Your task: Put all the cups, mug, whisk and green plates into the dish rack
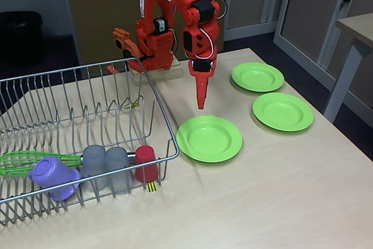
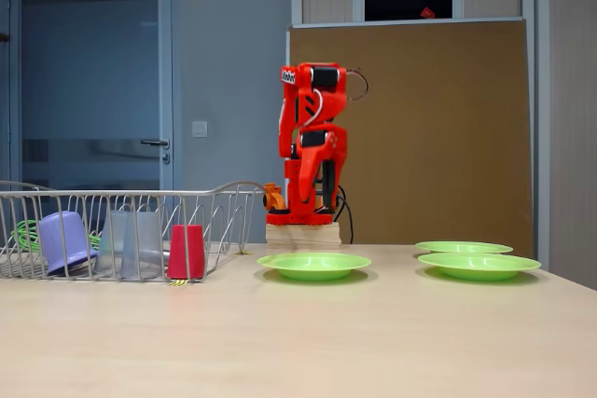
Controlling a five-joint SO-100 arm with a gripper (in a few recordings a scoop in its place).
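Hanging point-down above the table with jaws part open and empty, the gripper [image 1: 201,102] sits behind the nearest green plate [image 1: 209,138], two more plates [image 1: 257,76] [image 1: 282,111] lying apart, while cups [image 1: 106,166], mug [image 1: 53,176] and whisk [image 1: 35,162] rest in the dish rack [image 1: 165,122].

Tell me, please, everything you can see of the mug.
The mug is lilac plastic, opaque, wider than the cups. It lies tipped on its side in the rack's front corner, base towards the camera in a fixed view. It rests on the wires, over the whisk's green loops, beside a grey cup. Its handle is not clear to see.
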